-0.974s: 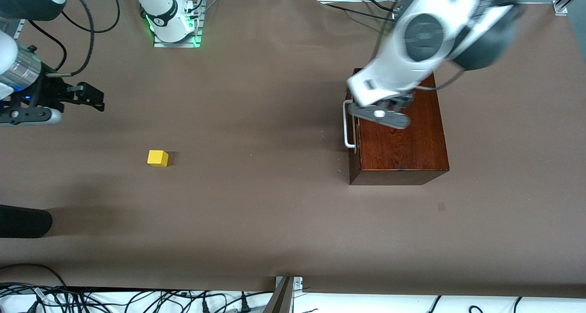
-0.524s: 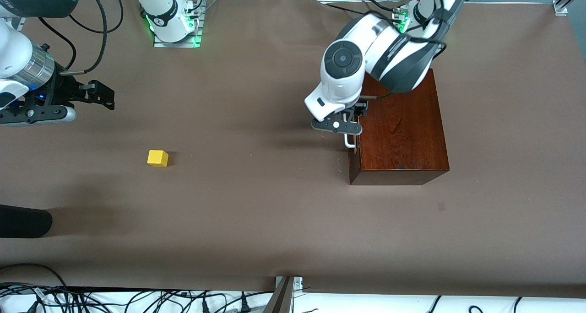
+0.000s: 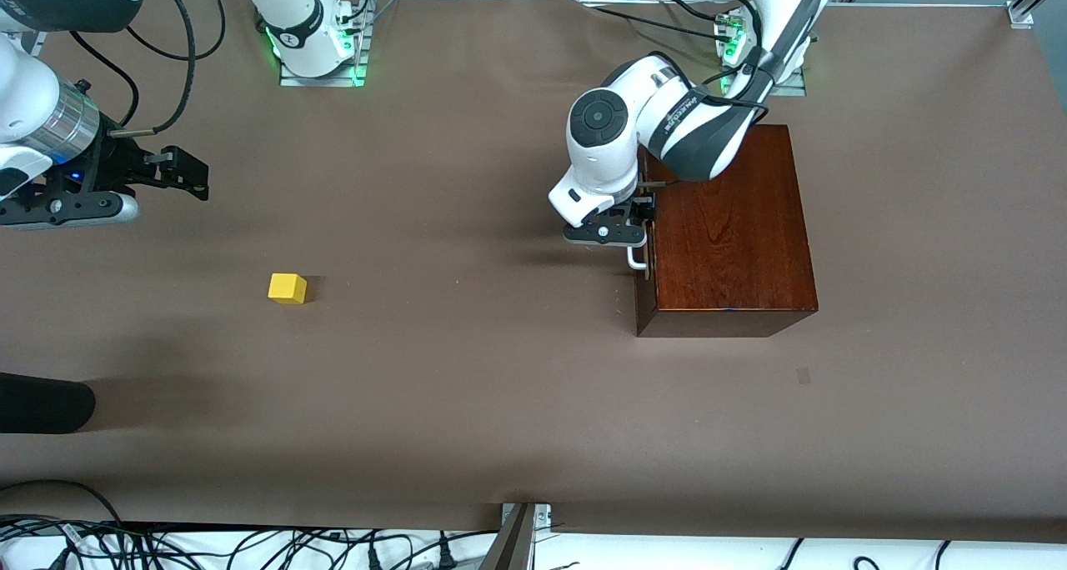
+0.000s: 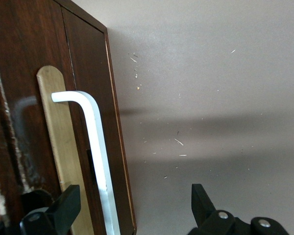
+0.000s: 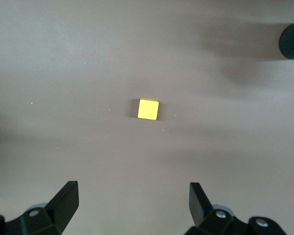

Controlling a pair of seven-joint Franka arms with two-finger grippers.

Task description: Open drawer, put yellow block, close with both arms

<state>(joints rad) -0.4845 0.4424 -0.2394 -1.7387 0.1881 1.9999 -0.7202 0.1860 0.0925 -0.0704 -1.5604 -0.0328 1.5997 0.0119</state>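
Observation:
The yellow block (image 3: 288, 288) lies on the brown table toward the right arm's end; it also shows in the right wrist view as the yellow block (image 5: 148, 108). My right gripper (image 3: 190, 178) hangs open and empty over the table, short of the block. The drawer (image 3: 642, 299) is shut flush in the mahogany box (image 3: 733, 237). My left gripper (image 4: 134, 200) is open at the drawer front (image 4: 24, 58), its fingers (image 4: 63, 210) on either side of the white bar handle (image 4: 95, 142) without pinching it. In the front view the left gripper (image 3: 640, 220) covers most of the handle (image 3: 636, 259).
A black rounded object (image 3: 42, 403) rests at the table's edge at the right arm's end, nearer the front camera than the block. Cables run along the table's front edge (image 3: 250, 545). The arm bases (image 3: 321, 49) stand at the table's back edge.
The left arm has swung down from over the box top to the drawer front, its open gripper now around the handle. The right gripper shifted slightly toward the table's middle, then held.

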